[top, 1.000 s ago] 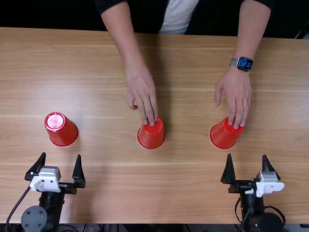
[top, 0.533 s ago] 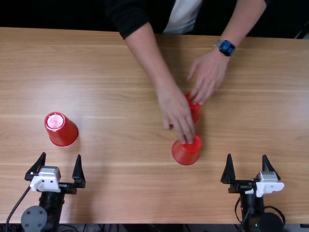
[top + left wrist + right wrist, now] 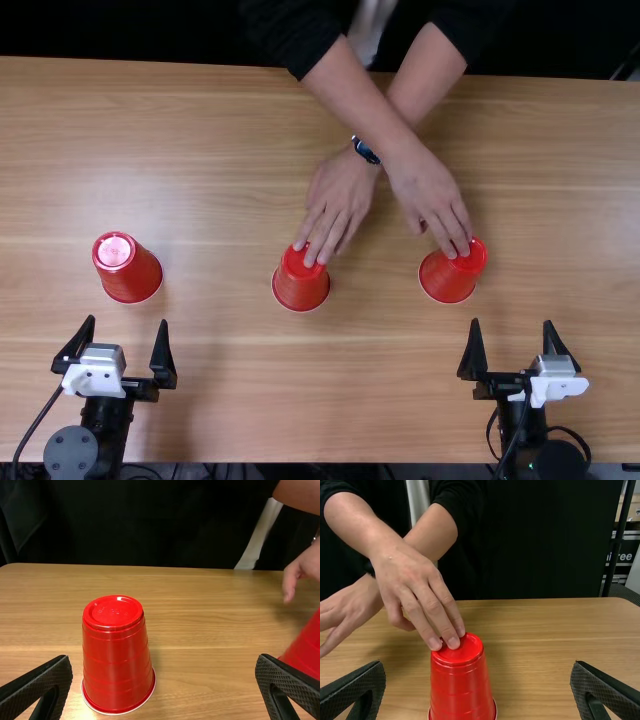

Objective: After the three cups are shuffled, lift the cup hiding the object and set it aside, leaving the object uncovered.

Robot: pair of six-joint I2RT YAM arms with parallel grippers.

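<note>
At the near edge of the table the left gripper has its two fingers spread wide apart, holding nothing and touching nothing; the right gripper stands the same way, fingers wide apart with nothing in them. Just beyond the left gripper, in line with the gap between its fingers, the left cup stands mouth down on the wood, apart from the fingertips. Just beyond the right gripper, slightly toward the left gripper's side, the right cup stands mouth down, near the fingers but not touching them; the middle cup stands between the two grippers and farther out, about level with the other two. The watch hand rests its fingertips on the middle cup's upturned base; the other hand rests its fingertips on the right cup's base; beyond the cups the person's forearms cross, the wristwatch at the crossing. Which cup covers the object cannot be told.
</note>
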